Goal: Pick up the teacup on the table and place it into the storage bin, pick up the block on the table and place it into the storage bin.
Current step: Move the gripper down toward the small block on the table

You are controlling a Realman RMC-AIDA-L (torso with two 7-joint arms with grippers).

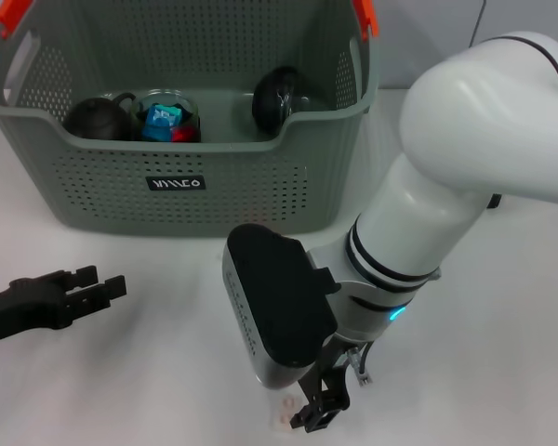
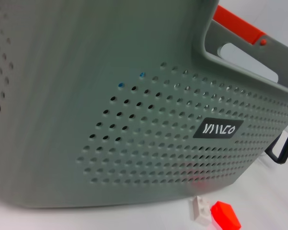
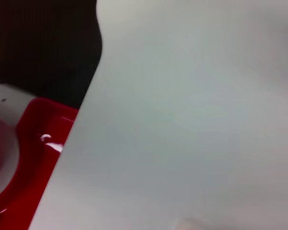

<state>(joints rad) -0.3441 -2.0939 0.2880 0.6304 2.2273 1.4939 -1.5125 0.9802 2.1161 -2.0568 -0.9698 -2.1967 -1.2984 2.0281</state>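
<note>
The storage bin [image 1: 181, 200] stands at the back of the white table, and its perforated wall [image 2: 134, 134] fills the left wrist view. A dark rounded teacup [image 1: 277, 98] lies inside it at the right. The block [image 1: 285, 414] is a small white piece at the table's front edge, seen again below the bin wall as the block [image 2: 216, 214]. My right gripper [image 1: 318, 413] hangs low right beside it, and a separate red object [image 3: 36, 158] sits very close in the right wrist view. My left gripper [image 1: 98, 283] hovers open and empty at the front left.
Inside the bin are also a dark teapot [image 1: 98, 119] and a glass teapot [image 1: 167, 116] holding blue and red pieces. Orange clips [image 1: 9, 17] mark the bin's handles. My bulky right arm [image 1: 446, 186] covers much of the table's right side.
</note>
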